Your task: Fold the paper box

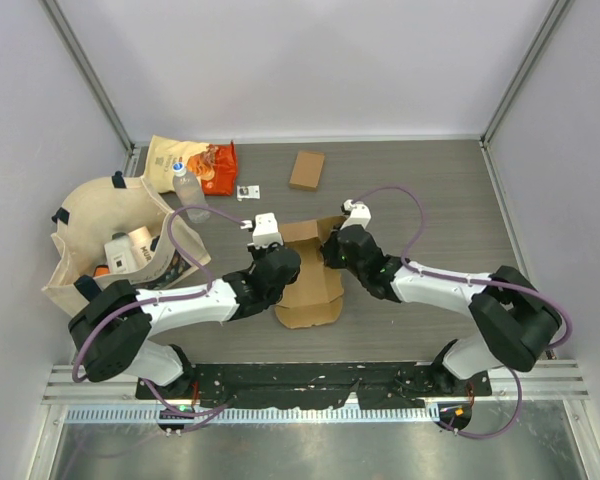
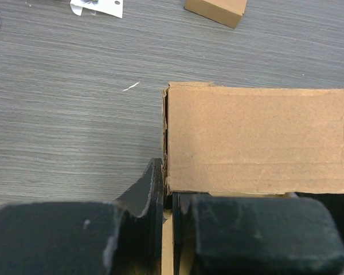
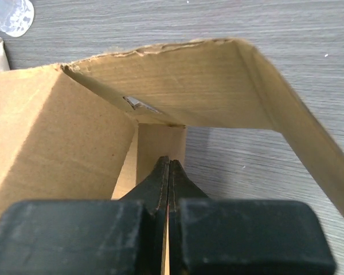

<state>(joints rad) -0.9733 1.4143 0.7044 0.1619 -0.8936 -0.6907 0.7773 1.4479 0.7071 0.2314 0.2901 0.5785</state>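
Overhead, the grey table [image 1: 430, 200] fills the middle of the frame, and only this view shows the beige tote bag [image 1: 90, 215] at the left edge, the snack bag [image 1: 195, 160] at upper left and both arms meeting at the centre. The paper box [image 1: 310, 290] lies at the centre of the table between the two arms: brown corrugated card, partly erected at its upper end, with a flat rounded flap spread toward the bottom of the frame.

The left wrist view adds a raised panel of the box [image 2: 258, 137] seen face-on, with a ragged left corner. The left gripper [image 2: 167, 200] stands at a narrow slit with a strip of brown card between its pads, so it is pinching the box edge.

The right wrist view looks under a flap that arches across the top of the frame [image 3: 183, 80]. The right gripper [image 3: 169, 177] has its jaws pressed fully together; whether card sits between them cannot be told.

A small cardboard block [image 1: 307, 170], a clear bottle [image 1: 188, 190] and a white tag [image 1: 248, 192] lie toward the top of the overhead frame, well apart from the box
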